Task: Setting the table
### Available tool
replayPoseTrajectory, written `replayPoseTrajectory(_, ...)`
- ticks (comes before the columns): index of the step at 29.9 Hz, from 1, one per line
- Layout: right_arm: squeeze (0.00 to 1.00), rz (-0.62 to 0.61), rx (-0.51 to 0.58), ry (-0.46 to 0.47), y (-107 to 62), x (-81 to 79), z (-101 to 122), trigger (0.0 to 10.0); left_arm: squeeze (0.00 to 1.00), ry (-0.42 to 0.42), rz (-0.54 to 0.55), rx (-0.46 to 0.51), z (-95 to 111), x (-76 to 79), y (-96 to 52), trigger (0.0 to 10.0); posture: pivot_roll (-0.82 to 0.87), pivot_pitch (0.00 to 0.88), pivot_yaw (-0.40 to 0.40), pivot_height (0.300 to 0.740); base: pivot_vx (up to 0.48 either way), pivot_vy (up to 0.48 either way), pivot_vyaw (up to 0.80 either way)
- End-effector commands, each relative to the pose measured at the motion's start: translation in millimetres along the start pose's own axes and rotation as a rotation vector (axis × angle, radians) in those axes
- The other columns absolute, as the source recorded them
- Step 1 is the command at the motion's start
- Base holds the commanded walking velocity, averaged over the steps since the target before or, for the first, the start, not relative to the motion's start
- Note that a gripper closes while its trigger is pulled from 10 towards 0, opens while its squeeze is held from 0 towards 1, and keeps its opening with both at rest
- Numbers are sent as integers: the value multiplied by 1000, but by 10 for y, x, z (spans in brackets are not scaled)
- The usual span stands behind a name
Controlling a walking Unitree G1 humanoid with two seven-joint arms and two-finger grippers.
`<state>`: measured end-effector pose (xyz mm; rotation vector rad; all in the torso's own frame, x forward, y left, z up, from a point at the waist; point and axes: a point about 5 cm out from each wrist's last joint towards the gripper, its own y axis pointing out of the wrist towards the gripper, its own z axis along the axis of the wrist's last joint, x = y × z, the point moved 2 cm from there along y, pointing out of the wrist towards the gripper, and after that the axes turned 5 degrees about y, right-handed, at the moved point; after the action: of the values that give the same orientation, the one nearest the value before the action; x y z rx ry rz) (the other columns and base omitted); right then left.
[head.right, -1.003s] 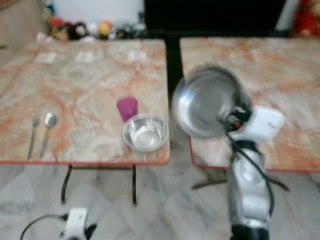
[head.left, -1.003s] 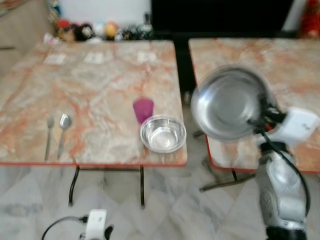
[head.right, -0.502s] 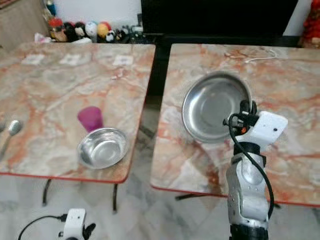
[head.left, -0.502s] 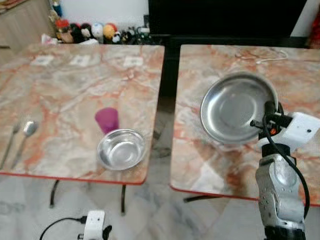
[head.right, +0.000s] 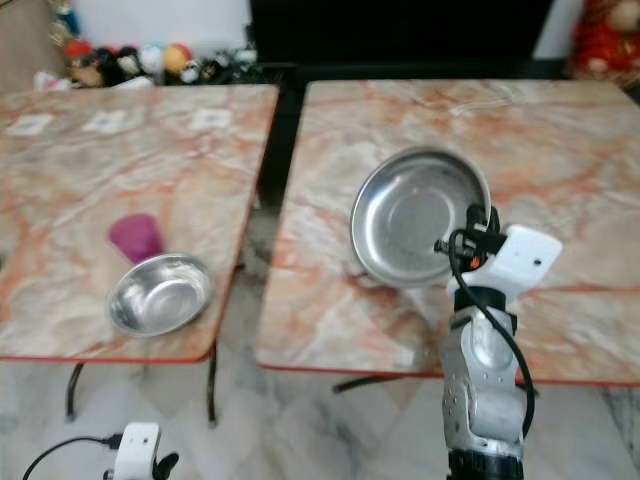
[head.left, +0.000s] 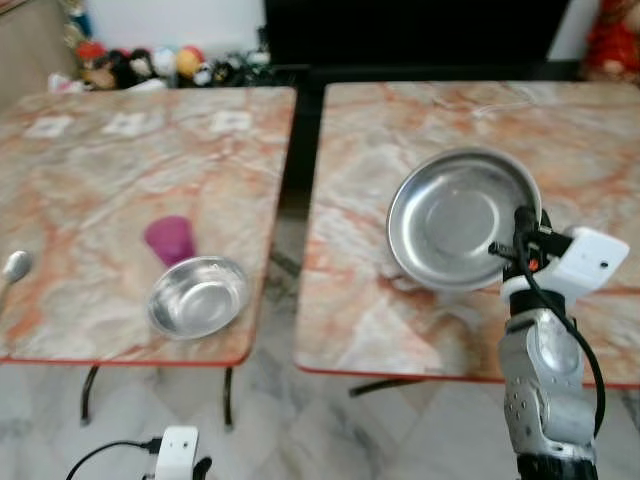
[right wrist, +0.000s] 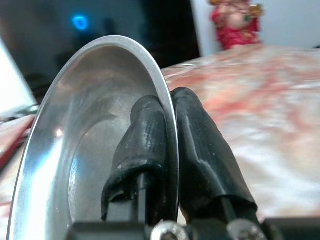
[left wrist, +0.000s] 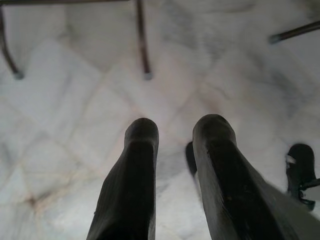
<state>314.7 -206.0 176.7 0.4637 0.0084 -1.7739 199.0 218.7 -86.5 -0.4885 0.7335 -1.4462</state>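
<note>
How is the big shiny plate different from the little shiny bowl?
The steel plate is wide and shallow; the steel bowl is smaller and deeper. The plate is tilted, held by its rim in the right tool above the right table; the bowl rests flat on the left table beside a purple cup. Both are bare silver metal.

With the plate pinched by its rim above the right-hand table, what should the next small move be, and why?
Probably lower it flat onto the right table. The right gripper pinches the steel plate by its rim, tilted and held above the marble top. The steel bowl and purple cup sit on the other table, so nothing lies under the plate.
</note>
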Motion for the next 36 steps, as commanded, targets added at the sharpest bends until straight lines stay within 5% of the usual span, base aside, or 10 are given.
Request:
replayPoseTrajectory(1, 0, 5, 26, -2, 16, -27, 59, 10000, 0, 7, -4, -31, -87, 7, -23, 10000, -106, 95, 20, 740, 0, -465, 0)
replayPoseTrajectory(10, 0, -35, 19, 6, 5, 40, 48, 10000, 0, 1, -2, -37, -94, 6, -23, 10000, -109, 100, 22, 740, 0, -282, 0)
replayPoseTrajectory(16, 0, -167, -1, 70, -36, 227, 14, 10000, 0, -2, -5, -44, -103, 1, -24, 10000, -110, 103, 23, 740, 0, 0, 0)
replayPoseTrajectory(21, 0, -343, -75, 264, -143, 448, -167, 10000, 0, 8, -10, -51, -107, -15, -24, 10000, -110, 106, 28, 740, 0, 0, 0)
replayPoseTrajectory(29, 0, -430, -156, 410, -253, 517, -367, 10000, 0, 32, -18, -53, -105, -30, -24, 10000, -108, 111, 35, 740, 0, 0, 0)
replayPoseTrajectory(36, 0, -586, -204, 496, -350, 748, -578, 10000, 0, 44, -25, -52, -117, -23, -31, 10000, -101, 112, 37, 740, 0, 0, 0)
